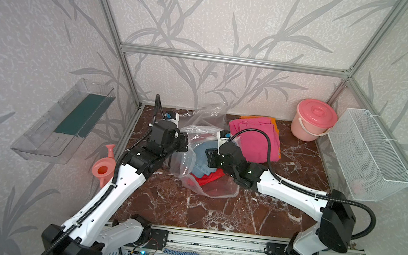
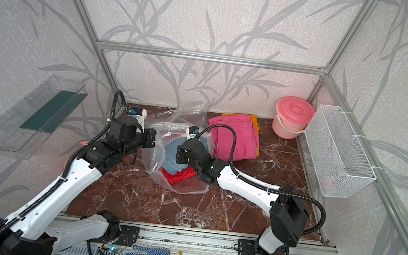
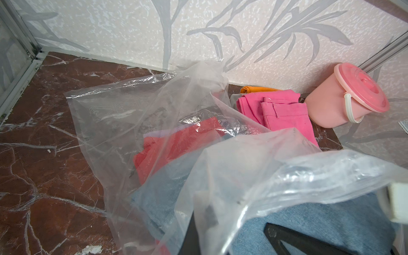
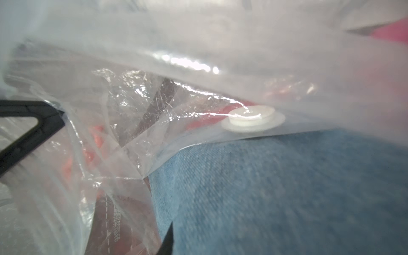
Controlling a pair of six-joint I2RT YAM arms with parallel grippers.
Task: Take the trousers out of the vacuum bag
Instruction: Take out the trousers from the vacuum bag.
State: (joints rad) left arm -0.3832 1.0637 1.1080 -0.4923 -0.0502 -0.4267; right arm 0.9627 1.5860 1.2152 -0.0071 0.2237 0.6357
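Trousers lie in two lots on the red-brown marble tabletop (image 1: 213, 214), some out of the bag and some not. The largest thing on the tabletop is the clear, crinkly plastic vacuum bag (image 1: 224, 189), sprawled mid-table. Just beside it, toward the back right, the folded hot pink trousers (image 1: 257, 140) rest on an orange pair (image 1: 273, 122), both outside the bag. Under the film, the blue denim trousers (image 1: 200, 159) sit on top of the red trousers (image 1: 207, 177).

The left gripper (image 1: 187, 146) is closed, apparently pinching the bag's upper layer. The film stands up there, probably to keep the opening wide. The right gripper (image 1: 206, 157) is inside that opening, right over the denim. Whether its jaws have hold of the cloth I cannot tell. The round white valve disc (image 4: 252, 120) sits on the film just past the denim.

Loose film is what stands in the way. It drapes across both wrist views and may drag along with any cloth pulled out.

Nothing else obstructs the work. The white wire mesh basket (image 1: 368, 159) hangs on the right wall. The pink lidded bucket (image 1: 314, 123) stands in the back right corner, near the pink stack but apart from it. The small pink watering can (image 1: 102, 168) sits at the left edge, behind the left arm.
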